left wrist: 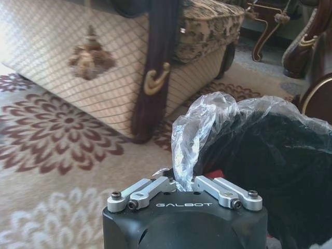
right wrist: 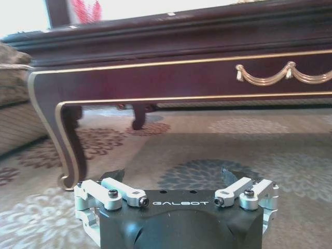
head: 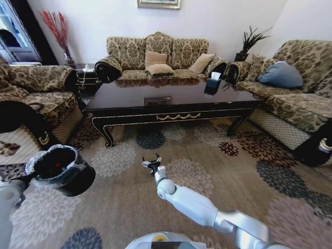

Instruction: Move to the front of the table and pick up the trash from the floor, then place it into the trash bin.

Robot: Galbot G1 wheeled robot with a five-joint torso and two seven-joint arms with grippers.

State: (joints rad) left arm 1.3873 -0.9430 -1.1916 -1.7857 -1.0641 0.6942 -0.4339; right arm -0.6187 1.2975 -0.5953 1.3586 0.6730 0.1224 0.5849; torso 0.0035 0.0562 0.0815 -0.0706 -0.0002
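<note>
The left gripper (left wrist: 182, 188) is pinched onto the bag-lined rim of the trash bin (head: 66, 171), which hangs tilted above the carpet (head: 218, 171) at about 8 o'clock in the head view; something red lies inside, though what it is I cannot quite make out. The right gripper (head: 151, 163) reaches forward near the centre of the carpet, its fingers (right wrist: 115, 175) spread wide and holding nothing. At 12 o'clock stands the table (head: 171, 101), its glossy dark surface carrying a tissue box (head: 213, 83) at the far right end.
</note>
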